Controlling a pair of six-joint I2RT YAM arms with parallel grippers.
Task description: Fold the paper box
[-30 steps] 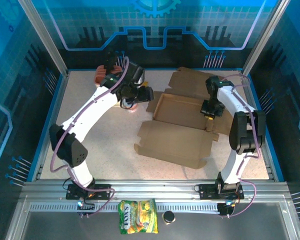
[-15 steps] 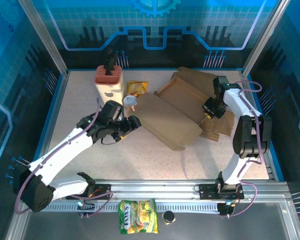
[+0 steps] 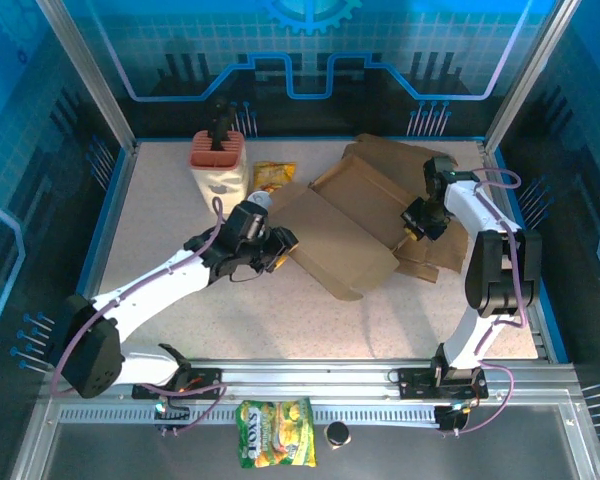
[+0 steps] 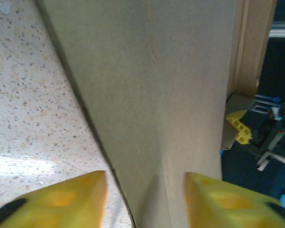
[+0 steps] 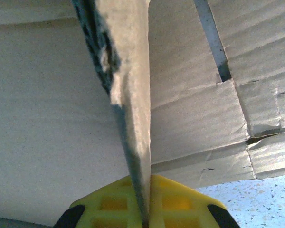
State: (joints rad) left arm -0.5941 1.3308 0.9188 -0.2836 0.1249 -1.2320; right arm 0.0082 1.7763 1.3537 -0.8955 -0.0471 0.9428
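The brown corrugated cardboard box point(image 3: 372, 196) lies half-formed on the right-centre of the speckled counter point(image 3: 160, 215). Its broad flat lid panel point(image 3: 330, 240) slants out towards the left arm. The right gripper point(image 3: 420, 218) is pressed together on a thin upright side wall point(image 5: 133, 95) at the box's right end. In the right wrist view its yellow fingers point(image 5: 180, 202) meet on either face of that wall's edge.

The left gripper point(image 3: 277, 250) sits at the lid panel's left edge. In the left wrist view its yellow fingertips point(image 4: 61, 199) stand spread. The panel's edge runs between them with a gap on each side, so nothing is pinched there yet.

The step in hand looks like taking hold of the lid panel so it can be folded over the tray, with the right arm steadying the box. The next move probably calls for the left gripper to close squarely on the panel's edge. It would then swing the panel along its crease towards the right arm, without dragging the box across the counter. The pinched side wall may have to be released or tucked in as the panel arrives.
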